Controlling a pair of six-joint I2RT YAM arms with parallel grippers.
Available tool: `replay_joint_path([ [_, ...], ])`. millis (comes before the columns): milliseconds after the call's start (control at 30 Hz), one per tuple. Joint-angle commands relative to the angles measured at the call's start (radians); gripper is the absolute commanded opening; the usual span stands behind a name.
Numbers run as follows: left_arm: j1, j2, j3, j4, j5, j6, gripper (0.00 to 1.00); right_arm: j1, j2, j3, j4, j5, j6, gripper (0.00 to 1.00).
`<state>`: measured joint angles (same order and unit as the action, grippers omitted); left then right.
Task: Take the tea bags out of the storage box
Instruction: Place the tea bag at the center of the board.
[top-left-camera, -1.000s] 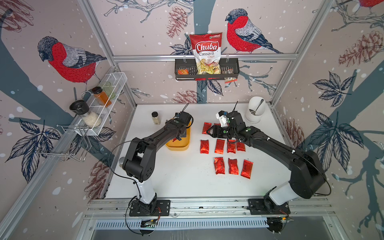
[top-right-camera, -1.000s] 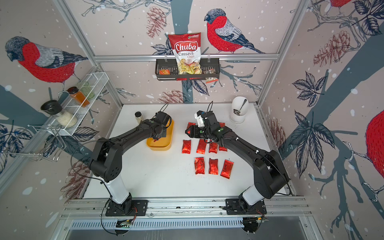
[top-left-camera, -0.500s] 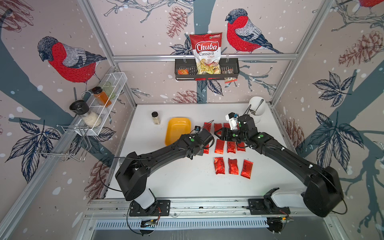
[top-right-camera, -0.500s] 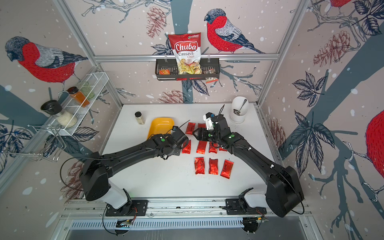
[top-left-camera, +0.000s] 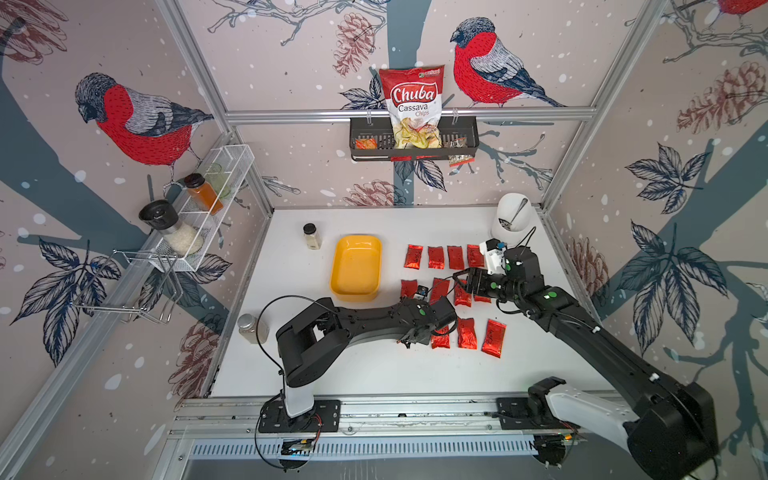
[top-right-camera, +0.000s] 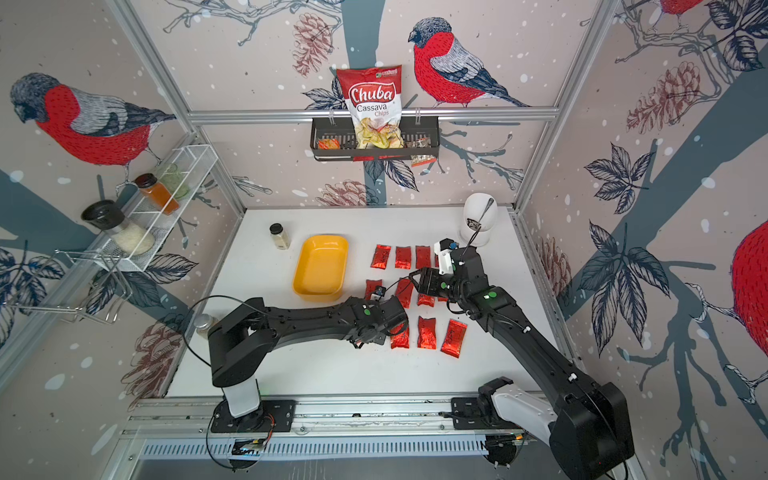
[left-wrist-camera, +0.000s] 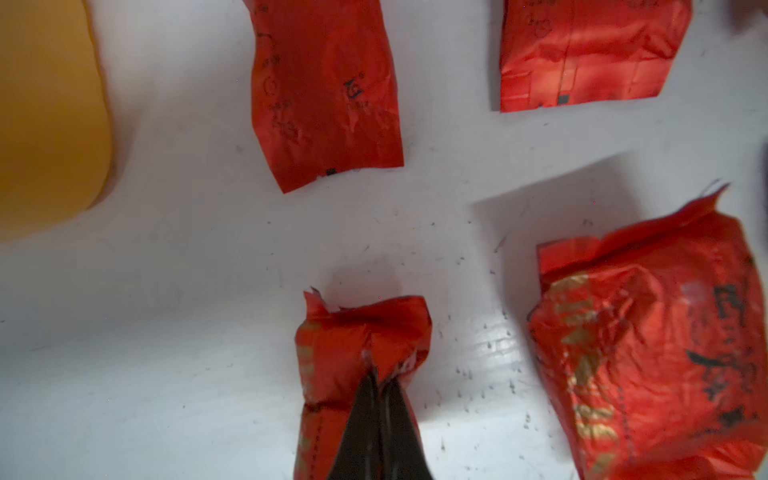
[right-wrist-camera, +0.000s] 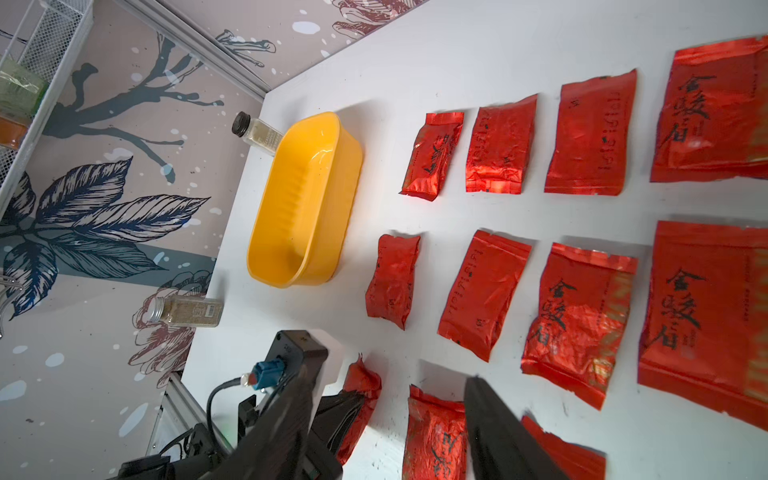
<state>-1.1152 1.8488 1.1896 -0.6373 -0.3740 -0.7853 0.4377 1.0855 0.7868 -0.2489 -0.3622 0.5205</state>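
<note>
Tea bags (top-left-camera: 466, 333) laid out beside the storage box (top-left-camera: 356, 266), left arm's got one pinched

Both top views: the red bags sit in three rough rows on the white table (top-left-camera: 374, 374), on the right-arm side of the yellow box. The left gripper (top-left-camera: 415, 334) is down at the row past the box's near end, and the right gripper (top-left-camera: 461, 278) hangs over the middle row, well away from the box. Left wrist view: fingers (left-wrist-camera: 361, 415) clamped tight on a crumpled tea bag (left-wrist-camera: 357, 332), with the box edge (left-wrist-camera: 41, 124) off to one side, apart from it. Right wrist view: fingers (right-wrist-camera: 498, 436) spread wide above the rows, gripping no bag, and the box (right-wrist-camera: 303, 199) stands just beyond the bags.
</note>
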Motion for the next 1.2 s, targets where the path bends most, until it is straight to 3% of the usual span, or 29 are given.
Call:
replay_joint_path([
  [0,-0.002,0.025,-0.01,0.043,0.027,-0.006,0.0,-0.003,-0.004,0.0,-0.009,0.003,-0.014,0.64],
  [100,-0.003,0.023,-0.007,0.053,0.032,-0.006,0.34,-0.004,-0.001,0.003,-0.016,0.006,-0.014,0.64],
  [233,-0.005,-0.035,0.006,0.015,0.008,-0.009,0.48,-0.006,-0.01,0.018,-0.037,0.023,-0.019,0.66],
  [267,-0.005,-0.06,0.017,-0.01,-0.004,-0.011,0.62,-0.007,-0.016,0.023,-0.042,0.029,-0.02,0.67],
  [300,-0.005,-0.084,0.028,-0.032,-0.014,-0.009,0.91,-0.011,-0.023,0.029,-0.045,0.036,-0.022,0.68],
  [333,-0.005,-0.111,0.039,-0.051,-0.023,-0.008,0.97,-0.011,-0.03,0.033,-0.048,0.043,-0.022,0.7],
  [533,0.011,-0.301,0.133,-0.129,-0.131,0.045,0.97,-0.028,-0.067,0.087,-0.067,0.122,-0.038,0.8],
  [600,0.038,-0.379,0.146,-0.09,-0.192,0.099,0.97,-0.03,-0.074,0.122,-0.076,0.204,-0.049,0.99],
  [633,0.058,-0.422,0.142,-0.055,-0.207,0.13,0.97,-0.03,-0.081,0.132,-0.07,0.262,-0.053,1.0],
  [733,0.161,-0.562,0.075,0.124,-0.257,0.245,0.97,-0.031,-0.101,0.143,-0.003,0.519,-0.052,1.0],
  [833,0.241,-0.655,-0.013,0.36,-0.28,0.465,0.97,-0.037,-0.109,0.15,0.067,0.575,-0.153,1.0],
  [900,0.244,-0.694,-0.12,0.566,-0.383,0.659,0.97,-0.036,-0.149,0.08,0.217,0.614,-0.203,1.0],
  [967,0.279,-0.718,-0.157,0.666,-0.547,0.668,0.97,-0.039,-0.2,-0.014,0.403,0.628,-0.258,1.0],
  [1000,0.334,-0.73,-0.173,0.685,-0.513,0.662,0.97,-0.04,-0.218,-0.049,0.471,0.626,-0.293,1.0],
  [1067,0.517,-0.757,-0.244,0.726,-0.278,0.64,0.96,-0.05,-0.234,-0.138,0.624,0.665,-0.368,1.0],
  [1167,0.742,-0.782,-0.409,0.815,-0.184,0.55,0.96,-0.128,-0.214,-0.243,0.75,0.708,-0.418,1.0],
])
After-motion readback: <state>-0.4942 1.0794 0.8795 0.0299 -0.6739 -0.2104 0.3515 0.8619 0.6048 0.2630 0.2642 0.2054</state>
